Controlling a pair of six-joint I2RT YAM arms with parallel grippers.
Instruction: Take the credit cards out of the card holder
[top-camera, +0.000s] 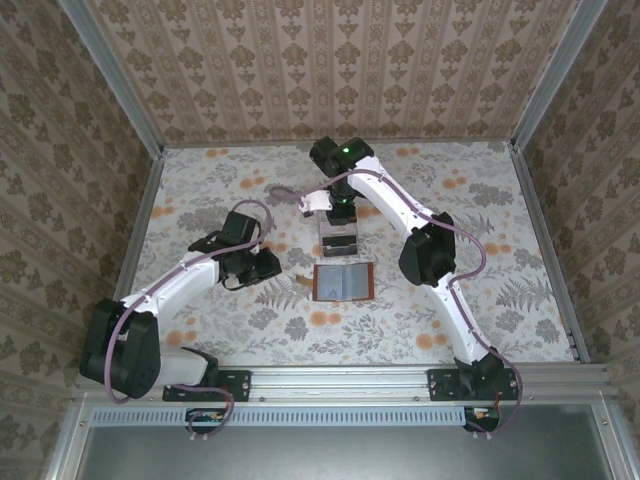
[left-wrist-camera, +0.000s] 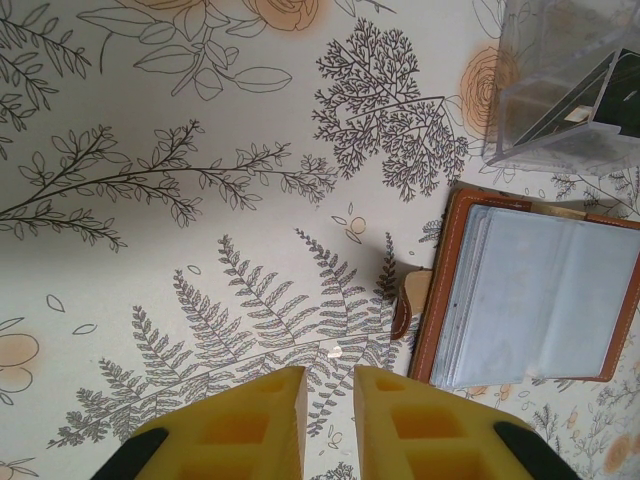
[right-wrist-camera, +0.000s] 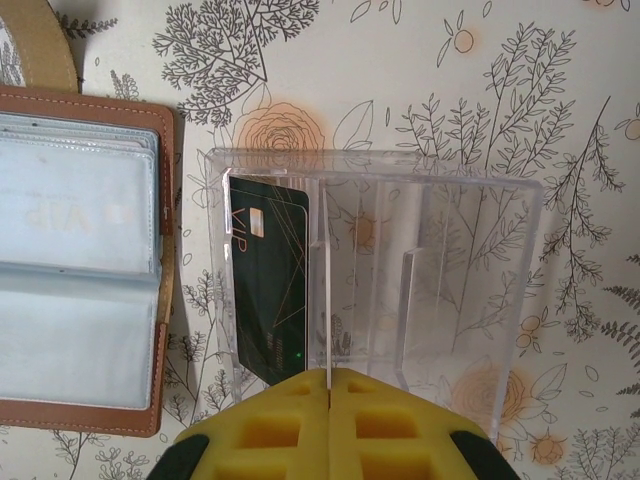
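The card holder (top-camera: 343, 282) lies open on the table, brown leather with grey-blue clear pockets (left-wrist-camera: 540, 300) (right-wrist-camera: 80, 260). A pale card shows faintly through one pocket (right-wrist-camera: 85, 215). One dark credit card marked VIP (right-wrist-camera: 270, 290) stands in the end slot of a clear plastic tray (right-wrist-camera: 470, 280) just behind the holder. My right gripper (right-wrist-camera: 329, 372) is shut, its tips right over the tray's divider next to that card. My left gripper (left-wrist-camera: 329, 372) hovers over bare table left of the holder's side tab (left-wrist-camera: 405, 305), jaws a little apart, nothing between them.
The clear tray (top-camera: 338, 240) sits between the holder and the right arm's wrist (top-camera: 340, 205). The floral tabletop (top-camera: 200, 200) is walled by patterned panels on three sides. The left arm (top-camera: 190, 275) reaches in from the near left.
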